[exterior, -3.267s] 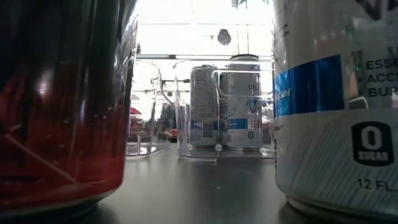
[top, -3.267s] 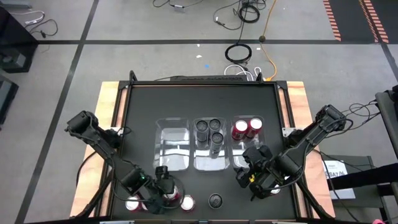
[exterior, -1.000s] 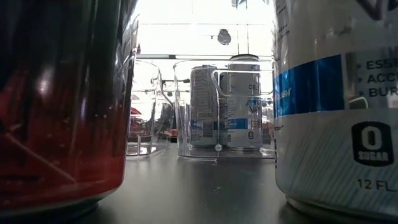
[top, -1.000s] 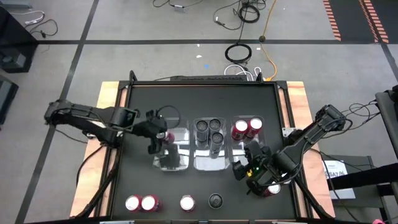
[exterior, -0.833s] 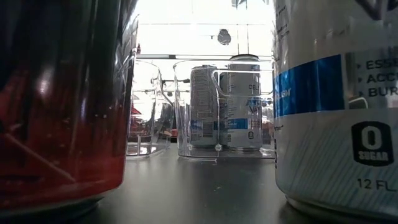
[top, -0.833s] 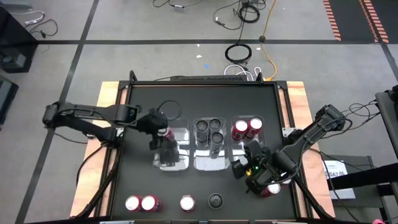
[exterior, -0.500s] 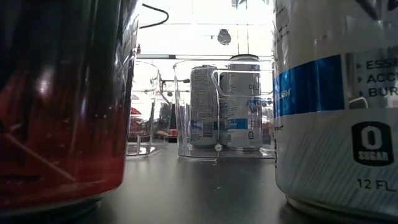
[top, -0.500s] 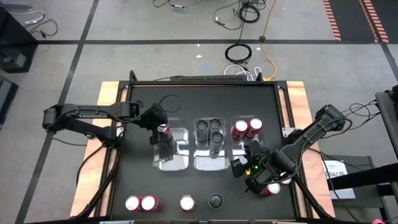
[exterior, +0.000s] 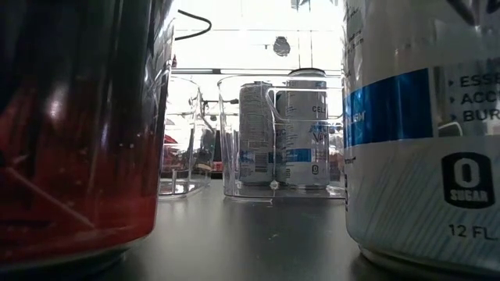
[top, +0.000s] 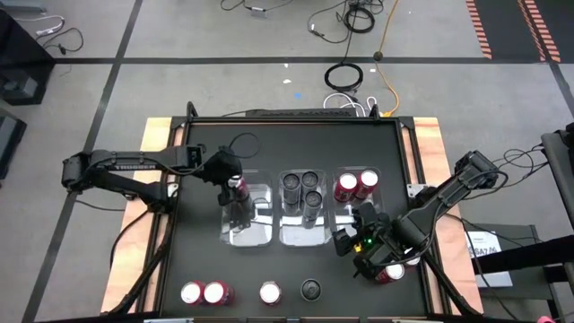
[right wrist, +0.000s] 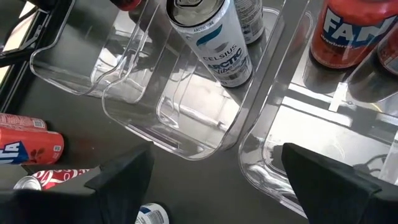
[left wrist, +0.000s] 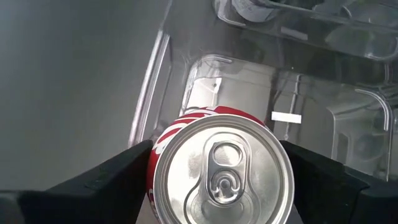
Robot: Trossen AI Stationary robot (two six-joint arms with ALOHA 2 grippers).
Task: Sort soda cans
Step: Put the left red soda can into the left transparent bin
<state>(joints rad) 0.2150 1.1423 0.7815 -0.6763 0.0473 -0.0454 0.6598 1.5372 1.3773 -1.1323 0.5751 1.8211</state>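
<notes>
My left gripper (top: 238,203) is shut on a red soda can (left wrist: 221,171) with a silver top, low over the far end of the left clear bin (top: 260,229). The middle bin (top: 291,235) holds three grey-topped cans (top: 302,188). Two red cans (top: 355,186) stand in the right bin. My right gripper (top: 359,248) hangs open over the table in front of the right bin, with nothing between its fingers (right wrist: 118,180). A red can (top: 392,272) stands just beside it. My left gripper pinches the can's side wall (left wrist: 154,163) just below its top rim, one finger (left wrist: 112,183) on each side. The fingers slant down from the table's far left. The can's top faces up. Whether its base rests on the bin floor cannot be told.
Along the near edge stand two red cans (top: 203,292), a white-topped can (top: 269,292) and a dark can (top: 310,289). In the low view a red can (exterior: 78,125) and a white can (exterior: 422,133) fill the foreground. Bare table lies left of the bins.
My left gripper has carried the red can level toward the table's far side to the left bin, keeping its hold; its dark shape now shows inside that bin in the low view.
</notes>
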